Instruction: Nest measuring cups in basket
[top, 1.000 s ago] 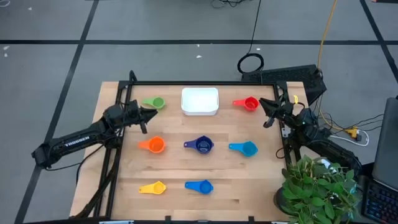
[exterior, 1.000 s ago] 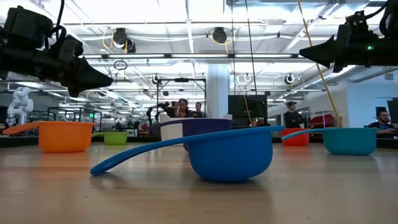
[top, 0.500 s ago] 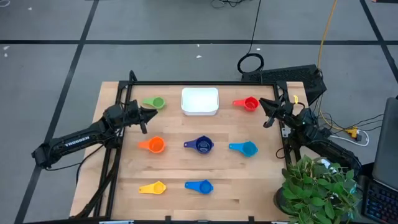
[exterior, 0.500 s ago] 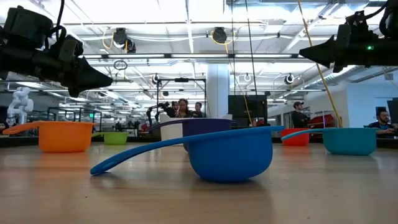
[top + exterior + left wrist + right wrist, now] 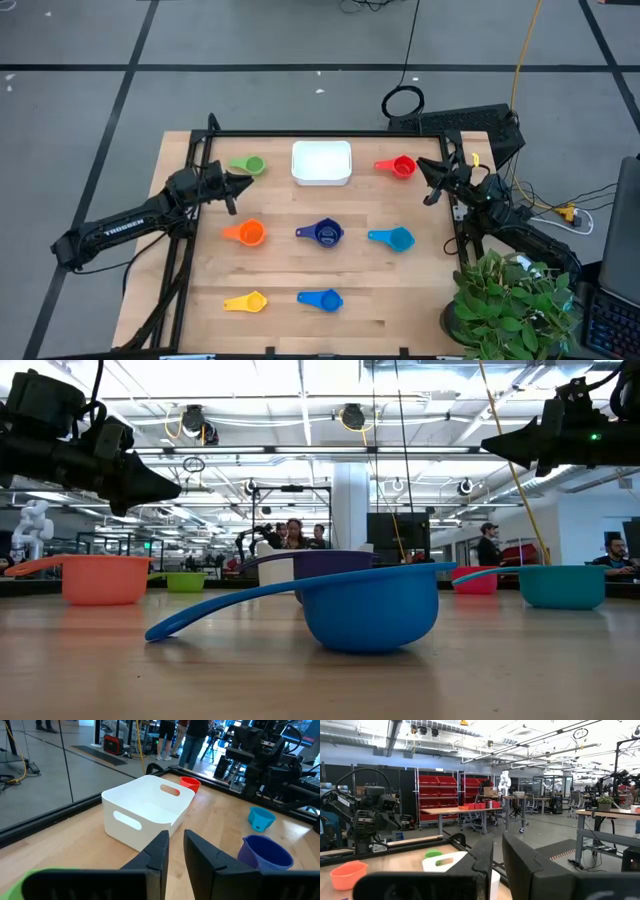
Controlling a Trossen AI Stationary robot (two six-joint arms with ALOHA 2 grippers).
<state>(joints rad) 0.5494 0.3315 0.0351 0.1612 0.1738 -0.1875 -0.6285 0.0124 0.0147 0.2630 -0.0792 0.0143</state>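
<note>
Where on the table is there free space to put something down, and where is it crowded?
Bare wood lies right of the mid blue cup, toward the plant, and left of the yellow cup. The basket itself is empty. The middle row, orange cup, dark blue cup, light blue cup, is crowded.

Wooden table [image 5: 400,290], white basket [image 5: 321,162], seven measuring cups [image 5: 325,234]
</note>
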